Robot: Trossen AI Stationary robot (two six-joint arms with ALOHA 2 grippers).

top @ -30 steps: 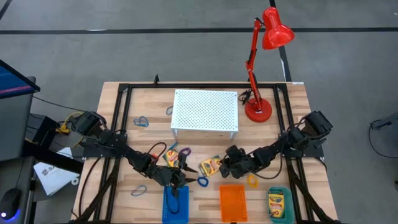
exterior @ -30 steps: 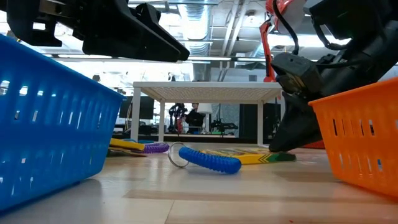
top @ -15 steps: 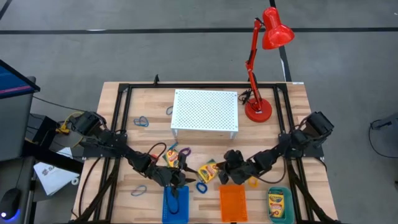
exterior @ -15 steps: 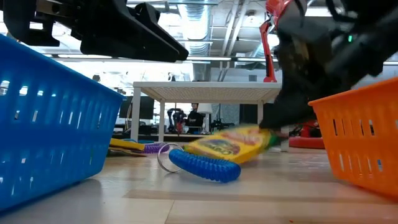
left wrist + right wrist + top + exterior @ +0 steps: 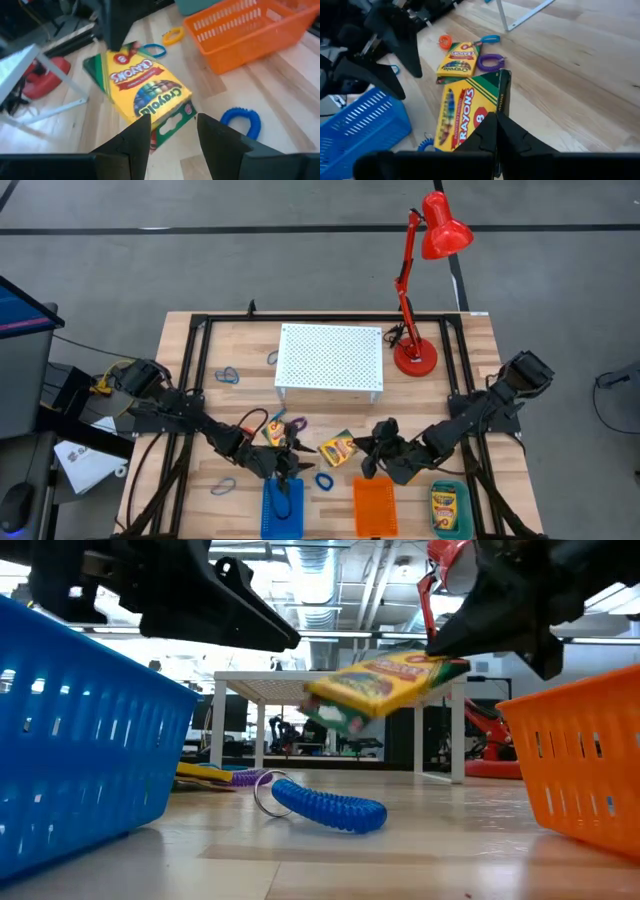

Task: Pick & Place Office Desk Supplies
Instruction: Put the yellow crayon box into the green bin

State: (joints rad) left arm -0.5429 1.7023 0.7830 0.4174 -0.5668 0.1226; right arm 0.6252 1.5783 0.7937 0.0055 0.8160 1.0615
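Observation:
My right gripper [image 5: 366, 451] is shut on a yellow-green crayon box [image 5: 337, 448], which hangs above the table's middle front. The left wrist view shows that box [image 5: 145, 87] beyond my left gripper [image 5: 172, 122], which stands open and holds nothing over the blue basket [image 5: 282, 510]. A blue coiled loop [image 5: 325, 805] lies flat on the table under the box. A second crayon box [image 5: 457, 59] lies flat beside a purple loop [image 5: 491, 62] and an orange loop [image 5: 445, 41]. My right gripper pinches the crayon box between its two fingers at the green end [image 5: 116, 54]. The fingers slant down from the table's right side. The box is lifted clear of the table and tilted, its free end [image 5: 335, 710] lower than the held end.
An orange basket [image 5: 373, 505] stands at the front edge right of the blue one, and a teal bin [image 5: 447, 508] with a crayon box farther right. A white perforated stand [image 5: 330, 358] and a red lamp [image 5: 420, 280] stand at the back. Loops [image 5: 227, 376] lie at the left.
My right gripper has risen with the crayon box and rolled its wrist. The box lay flat on the table; now it hangs clear and tilted. The blue coiled loop has slid a little toward the near edge.

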